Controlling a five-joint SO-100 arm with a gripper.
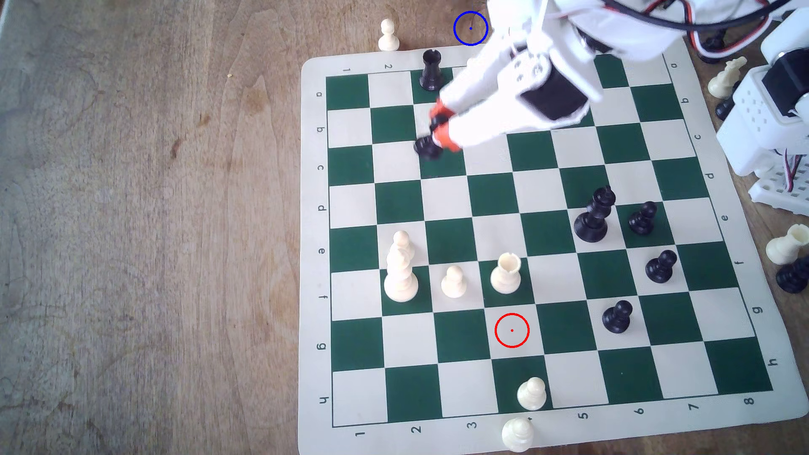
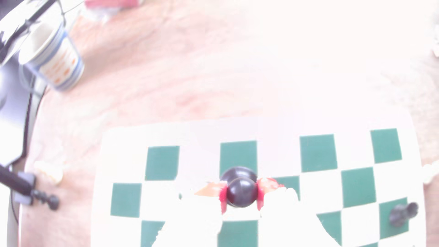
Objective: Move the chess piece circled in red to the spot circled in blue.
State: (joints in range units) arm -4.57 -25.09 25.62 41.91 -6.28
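A: Where was the black pawn [image 1: 427, 146] at that moment?

B: Between the orange pads [image 1: 439, 114] of the gripper [image 1: 440, 129], pinched at the head. The jaws had closed down to about the width of that ball. In the wrist view the round head [image 2: 241, 192] sat squarely between the red pads, with the base showing just beyond it.

A: Why held by the head?

B: Likely because it was the one part standing clear of the chessboard [image 1: 315, 280], so the fingers could close without grazing the mat. The pawn looked lifted rather than resting, though blur made that hard to confirm.

A: And the blue ring [image 1: 470, 28]?

B: Off the board on the wooden table [image 1: 153, 218], well beyond the jaws, past the black rook [image 1: 431, 70] that stood near them. The carry probably needed height to clear that rook. The red ring [image 1: 511, 330] lay far behind, on a bare square.
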